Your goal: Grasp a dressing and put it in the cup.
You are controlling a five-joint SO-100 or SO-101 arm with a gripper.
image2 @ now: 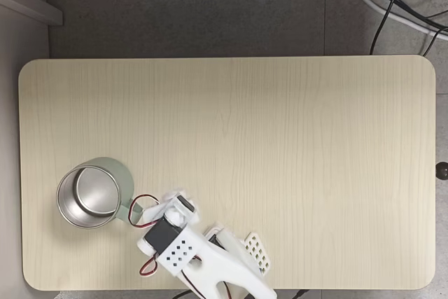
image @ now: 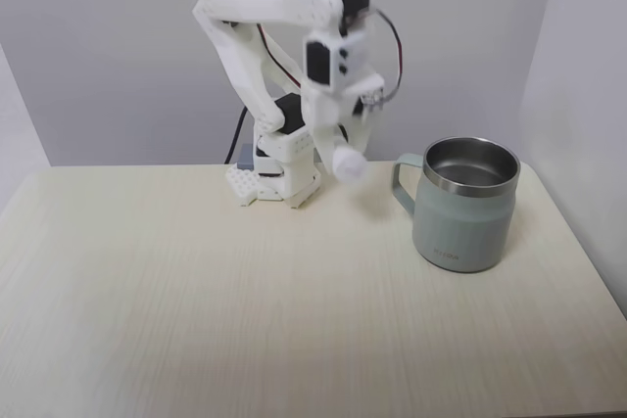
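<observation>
Your white two-finger gripper (image: 345, 159) had its fingers clamped on the small white cylindrical dressing roll (image: 347, 163), lifted clear of the pale wood desk (image: 245, 301). You held it just beside the loop handle of the squat grey-green mug with its shiny steel rim (image: 468, 205); from above, the roll (image2: 174, 213) sat right of the cup (image2: 91, 194).

Open air from tool (image: 345, 156) to cup (image: 466, 217), handle (image: 403, 183) between.

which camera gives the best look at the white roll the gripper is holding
The fixed view facing the arm: the roll hangs clear in the gripper, left of the mug. From above, the roll mostly blends into the arm.
</observation>
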